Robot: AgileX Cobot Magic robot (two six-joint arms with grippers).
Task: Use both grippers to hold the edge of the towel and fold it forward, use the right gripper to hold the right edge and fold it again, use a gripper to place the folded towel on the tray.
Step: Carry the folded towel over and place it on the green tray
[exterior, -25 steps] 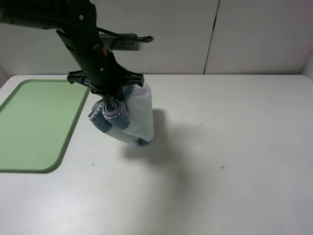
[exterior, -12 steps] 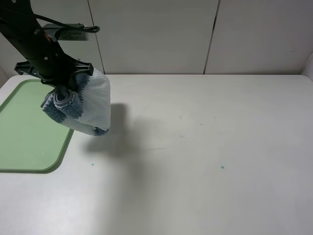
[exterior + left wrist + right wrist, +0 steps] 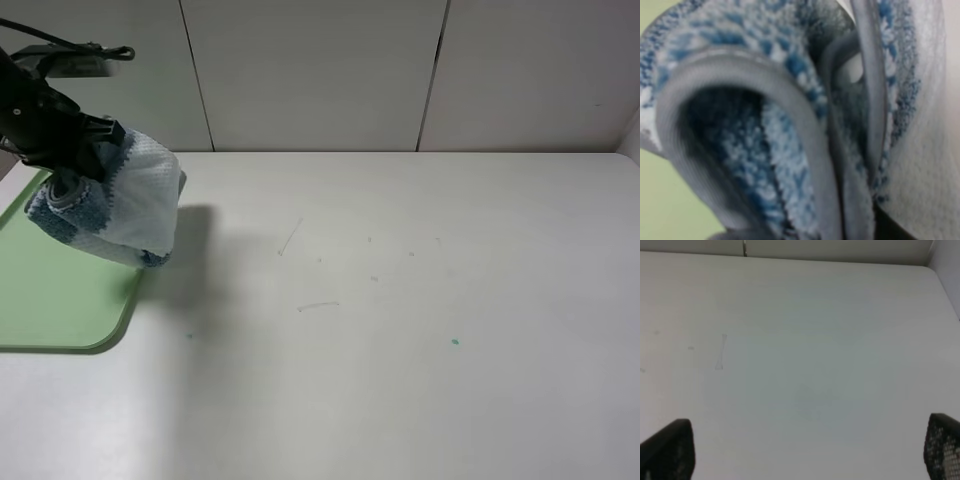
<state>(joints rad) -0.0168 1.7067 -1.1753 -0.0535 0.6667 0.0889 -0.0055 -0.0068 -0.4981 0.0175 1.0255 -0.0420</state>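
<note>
The folded towel (image 3: 120, 205), blue-grey and white, hangs bunched in the air from my left gripper (image 3: 66, 184), which is shut on its upper folds. It hangs over the right rim of the light-green tray (image 3: 60, 290). The left wrist view is filled by the towel (image 3: 790, 125) and its grey hem (image 3: 740, 75), with a patch of the tray (image 3: 665, 210) behind. My right gripper (image 3: 806, 449) is open above bare table, its black fingers (image 3: 667, 450) far apart and nothing between them. It does not show in the exterior high view.
The white table (image 3: 400, 300) carries only faint scuff marks and two small green specks (image 3: 455, 342). White wall panels stand along the back edge. The tray lies at the table's left edge.
My left arm has carried the hanging towel leftward, from the middle-left of the table to above the tray's right rim. The grip on the towel is unchanged.
</note>
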